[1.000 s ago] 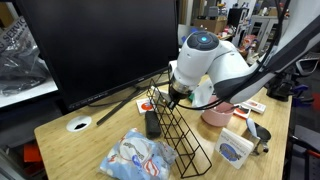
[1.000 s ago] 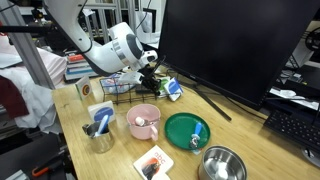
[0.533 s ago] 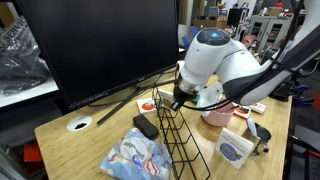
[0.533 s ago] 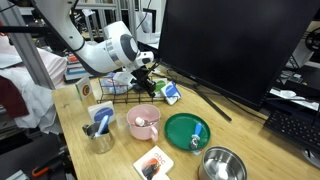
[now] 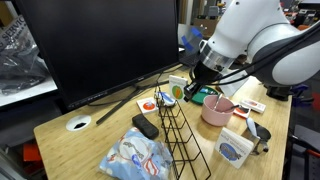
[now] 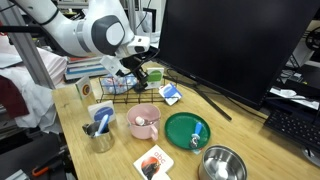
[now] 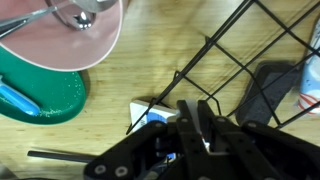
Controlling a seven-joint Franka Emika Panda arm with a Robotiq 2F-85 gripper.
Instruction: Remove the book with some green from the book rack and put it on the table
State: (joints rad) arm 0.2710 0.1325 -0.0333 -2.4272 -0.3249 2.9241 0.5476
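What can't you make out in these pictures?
- Wrist view: whether the shut gripper holds the white-and-blue thing below it; its fingers cover most of it.
- Wrist view: the book rack and the pink bowl, both cut off by the picture's edges.
- Both exterior views: the book with some green, too small and blurred to make out the fine detail on its cover.

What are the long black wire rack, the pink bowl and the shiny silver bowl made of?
The long black wire rack looks like thin metal rod with a matte black coating: slim, straight bars. The pink bowl seems plastic, possibly glazed ceramic: even colour, soft sheen. The shiny silver bowl looks like polished steel: bright reflections inside.
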